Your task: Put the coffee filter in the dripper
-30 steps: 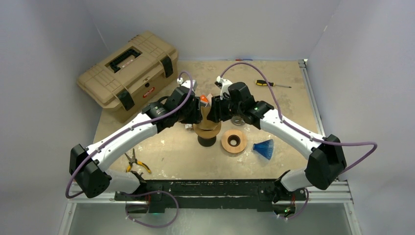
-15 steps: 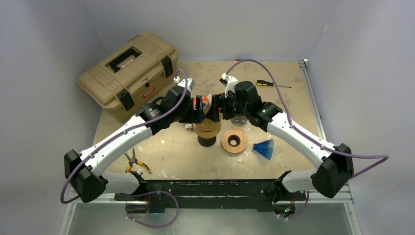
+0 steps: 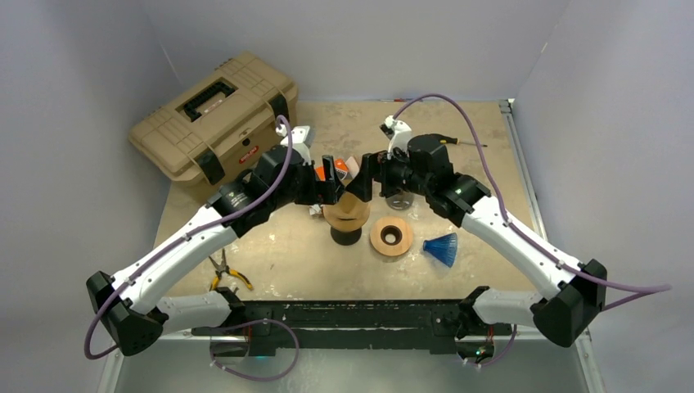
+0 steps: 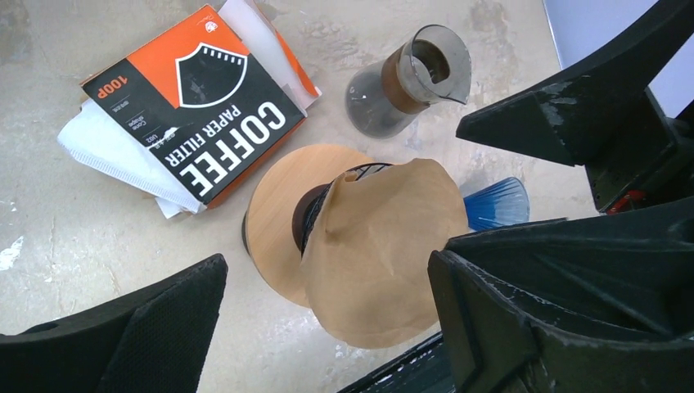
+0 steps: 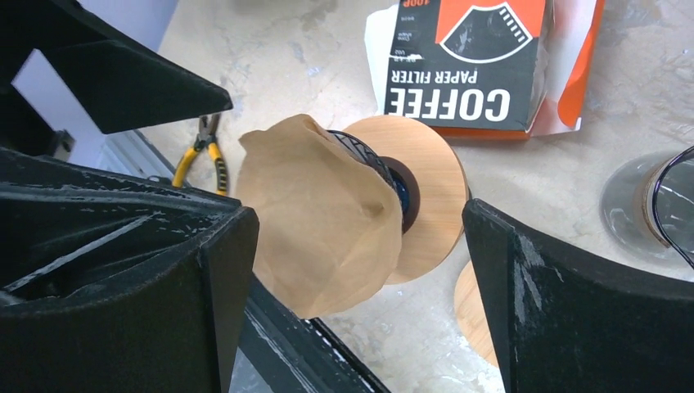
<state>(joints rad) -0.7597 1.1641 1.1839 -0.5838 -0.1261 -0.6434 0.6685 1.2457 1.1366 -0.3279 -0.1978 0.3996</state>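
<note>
The brown paper coffee filter (image 3: 347, 205) lies draped over the top of the dripper (image 3: 345, 233), a wire cone with a round wooden collar (image 4: 274, 221) on a dark base. The filter (image 4: 385, 246) looks crumpled and tilted to one side rather than seated evenly; it also shows in the right wrist view (image 5: 315, 213). My left gripper (image 3: 331, 175) is open and empty, just up and left of the filter. My right gripper (image 3: 369, 172) is open and empty, just up and right of it. Neither touches the filter. In the wrist views the left gripper (image 4: 327, 274) and the right gripper (image 5: 360, 219) frame the filter.
An orange and black coffee filter box (image 4: 200, 123) lies behind the dripper, a glass carafe (image 4: 409, 78) next to it. A wooden ring (image 3: 391, 236) and a blue cone (image 3: 443, 248) lie to the right. Pliers (image 3: 226, 273), a tan toolbox (image 3: 214, 123) and a screwdriver (image 3: 462, 142) are around.
Both grippers have risen a little above the dripper. The filter stays behind on the dripper, lying lower than before.
</note>
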